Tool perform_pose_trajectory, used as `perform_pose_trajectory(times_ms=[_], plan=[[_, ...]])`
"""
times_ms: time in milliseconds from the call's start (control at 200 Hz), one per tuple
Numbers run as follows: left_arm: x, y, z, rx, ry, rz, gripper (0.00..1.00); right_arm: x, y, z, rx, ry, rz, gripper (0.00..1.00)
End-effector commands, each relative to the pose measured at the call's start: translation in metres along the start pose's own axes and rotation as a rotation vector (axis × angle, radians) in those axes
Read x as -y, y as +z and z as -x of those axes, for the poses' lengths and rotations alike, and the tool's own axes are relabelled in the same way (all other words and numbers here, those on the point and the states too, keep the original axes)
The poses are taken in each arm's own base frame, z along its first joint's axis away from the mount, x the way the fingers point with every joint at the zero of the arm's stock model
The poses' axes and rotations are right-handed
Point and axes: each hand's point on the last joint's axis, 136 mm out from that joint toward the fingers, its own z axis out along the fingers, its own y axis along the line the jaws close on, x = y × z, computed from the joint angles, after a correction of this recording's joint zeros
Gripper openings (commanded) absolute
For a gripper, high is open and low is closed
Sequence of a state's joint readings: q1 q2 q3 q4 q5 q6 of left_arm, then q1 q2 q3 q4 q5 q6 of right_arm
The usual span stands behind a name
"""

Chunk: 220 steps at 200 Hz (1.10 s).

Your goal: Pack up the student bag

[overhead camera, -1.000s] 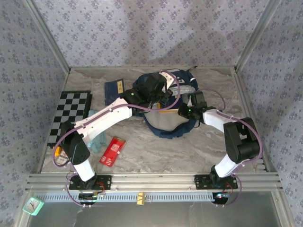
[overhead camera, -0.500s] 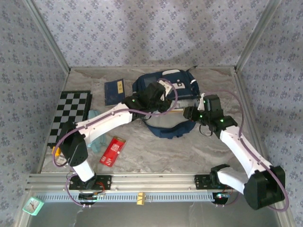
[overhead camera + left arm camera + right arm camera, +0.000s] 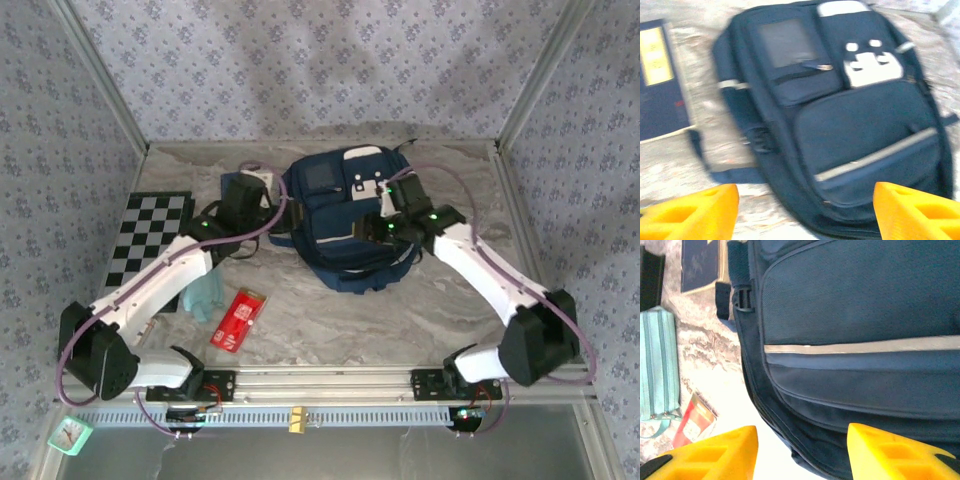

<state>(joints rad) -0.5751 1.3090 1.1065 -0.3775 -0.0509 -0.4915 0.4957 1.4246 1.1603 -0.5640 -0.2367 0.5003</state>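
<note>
Moved since earlier: bag (image 3: 345,215) is no longer propped open between the arms and now lies flat, front up; left gripper (image 3: 250,195) has drawn off to the bag's left, over the spot where the booklet showed; right gripper (image 3: 383,226) has reached in over the bag's right half; both have let go
Top view, bag: far middle of the table (image 3: 330,320), white patch (image 3: 368,185) toward the back wall, pockets shut
Top view, left gripper: just beside the bag's left edge; whether it touches cannot be told
Top view, right gripper: above the bag's right side
Top view, rest: chessboard (image 3: 150,235) at the left edge; teal case (image 3: 205,295) and red packet (image 3: 238,318) front-left of the bag, apart from it
Left wrist, left gripper (image 3: 805,215): yellow fingers (image 3: 695,212) stand wide apart, nothing between them
Left wrist, bag (image 3: 840,125): blurred, front up, patch (image 3: 872,62) at upper right, white stripe (image 3: 875,155) across the lower pocket
Left wrist, booklet (image 3: 660,80): flat on the table just left of the bag
Right wrist, right gripper (image 3: 802,452): fingers (image 3: 895,450) apart, clamped on nothing
Right wrist, bag (image 3: 865,300): close under the fingers, stripe (image 3: 860,346) running across, strap buckle (image 3: 742,300) at its left edge
Right wrist, rest: case (image 3: 660,365) and packet (image 3: 695,422) at left, booklet (image 3: 700,262) at top left
</note>
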Motion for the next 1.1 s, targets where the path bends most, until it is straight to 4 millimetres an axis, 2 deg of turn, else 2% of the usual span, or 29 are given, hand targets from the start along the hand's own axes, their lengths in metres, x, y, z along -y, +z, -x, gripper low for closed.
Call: perform_pose_trajectory(times_ms=[0,150,250,340,430,615,775,865,980,1094], plan=[[-0.043,0.003,-0.025,-0.110,-0.067,0.103,0.73,-0.028,0.020,0.015,0.011,-0.016,0.024,0.52],[-0.092,0.016,-0.020,-0.148,-0.120,0.229,0.75,-0.068,0.061,0.024,0.007,-0.026,0.089,0.52],[-0.115,0.035,-0.010,-0.159,-0.138,0.282,0.77,-0.091,0.088,0.025,-0.001,-0.059,0.096,0.52],[-0.133,0.054,0.000,-0.192,-0.157,0.319,0.78,-0.104,0.109,0.023,-0.012,-0.074,0.104,0.51],[-0.153,0.072,0.012,-0.187,-0.150,0.395,0.80,-0.111,0.121,0.020,-0.031,-0.084,0.115,0.50],[-0.183,0.118,0.019,-0.241,-0.174,0.449,0.84,-0.103,0.122,0.013,-0.042,-0.093,0.086,0.50],[-0.209,0.149,0.018,-0.300,-0.195,0.537,0.91,-0.100,0.111,0.006,-0.048,-0.099,0.084,0.50],[-0.224,0.161,0.010,-0.326,-0.229,0.579,0.93,-0.094,0.103,0.002,-0.044,-0.101,0.071,0.51],[-0.230,0.175,0.003,-0.347,-0.251,0.576,0.95,-0.091,0.096,0.001,-0.033,-0.099,0.068,0.52],[-0.230,0.173,-0.014,-0.412,-0.245,0.595,0.95,-0.089,0.092,-0.001,-0.040,-0.100,0.068,0.52]])
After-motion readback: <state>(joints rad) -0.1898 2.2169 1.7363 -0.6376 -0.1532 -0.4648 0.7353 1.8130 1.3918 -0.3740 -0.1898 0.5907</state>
